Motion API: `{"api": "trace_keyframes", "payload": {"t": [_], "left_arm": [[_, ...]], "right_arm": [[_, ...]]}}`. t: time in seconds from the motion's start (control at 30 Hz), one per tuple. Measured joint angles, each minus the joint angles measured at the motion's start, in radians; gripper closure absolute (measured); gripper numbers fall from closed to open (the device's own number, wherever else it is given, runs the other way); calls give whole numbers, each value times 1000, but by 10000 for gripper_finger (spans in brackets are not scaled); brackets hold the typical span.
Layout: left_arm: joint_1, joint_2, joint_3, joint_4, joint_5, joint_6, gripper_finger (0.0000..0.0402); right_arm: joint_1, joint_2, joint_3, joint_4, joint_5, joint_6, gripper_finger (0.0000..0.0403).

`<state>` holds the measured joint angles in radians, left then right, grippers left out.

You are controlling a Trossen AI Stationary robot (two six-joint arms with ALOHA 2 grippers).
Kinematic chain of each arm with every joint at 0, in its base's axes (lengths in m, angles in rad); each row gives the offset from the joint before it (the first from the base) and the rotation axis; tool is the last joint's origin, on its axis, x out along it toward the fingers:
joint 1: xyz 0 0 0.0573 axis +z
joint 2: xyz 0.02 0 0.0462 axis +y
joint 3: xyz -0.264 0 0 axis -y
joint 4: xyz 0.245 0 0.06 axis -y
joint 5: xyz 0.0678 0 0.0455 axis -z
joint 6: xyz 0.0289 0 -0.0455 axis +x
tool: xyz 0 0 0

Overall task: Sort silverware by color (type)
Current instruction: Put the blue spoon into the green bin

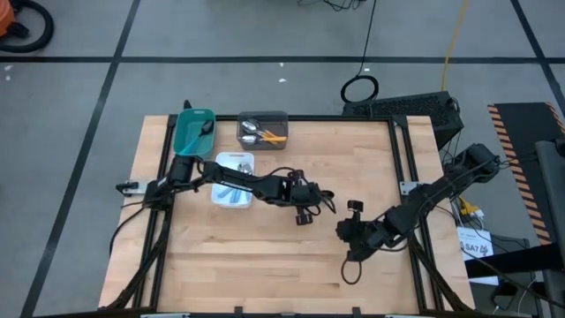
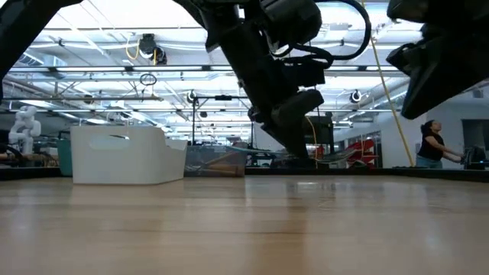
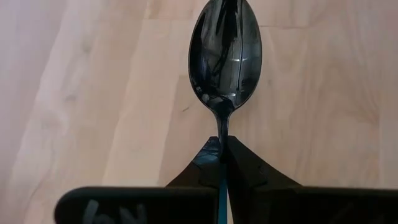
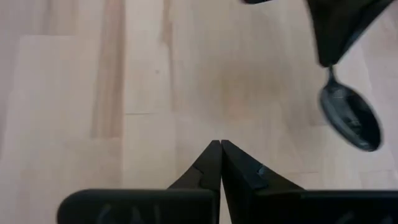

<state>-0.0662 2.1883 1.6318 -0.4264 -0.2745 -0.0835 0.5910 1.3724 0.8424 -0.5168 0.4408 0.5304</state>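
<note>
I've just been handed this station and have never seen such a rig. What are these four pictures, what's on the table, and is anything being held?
Two dark robot arms work at a wooden table. One picture looks straight down, one looks level across the tabletop, and two come from cameras on the wrists. At the far edge sit a teal tray and a grey tray, and in front of them a white tray, with spoons in them. The left gripper is shut on a black spoon above the table's middle. The right gripper is shut and empty, nearby.

Grey floor (image 1: pixel 265 35) crossed by dark tape lines surrounds the wooden tabletop (image 1: pixel 265 256); a person (image 2: pixel 431 145) stands at three o'clock beneath bright ceiling lights (image 2: pixel 92 46).
</note>
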Motion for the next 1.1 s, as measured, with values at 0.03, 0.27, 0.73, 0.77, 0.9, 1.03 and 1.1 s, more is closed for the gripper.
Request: {"api": "trace_keyframes", "payload": {"t": [0.03, 0.27, 0.73, 0.77, 0.9, 1.03, 1.1], "left_arm": [[0, -1, 8, -17, -7, -8, 396], [-8, -2, 54, -144, -77, -80, 396], [-42, -15, 221, -456, -143, -184, 396], [-46, -15, 247, -513, -160, -184, 396], [-58, -17, 331, -682, -244, -211, 396], [-75, -17, 405, -837, -304, -241, 396], [-82, -19, 427, -893, -313, -250, 396]], "right_arm": [[10, 0, 2, -2, 0, 1, 399], [68, 0, 13, -59, -1, 45, 399], [124, -5, 13, -132, 1, 159, 399], [126, -10, 13, -132, 3, 165, 399], [141, -39, 15, -131, 17, 173, 399], [176, -72, 15, -131, 81, 176, 399], [195, -92, 15, -131, 110, 177, 399]]}}
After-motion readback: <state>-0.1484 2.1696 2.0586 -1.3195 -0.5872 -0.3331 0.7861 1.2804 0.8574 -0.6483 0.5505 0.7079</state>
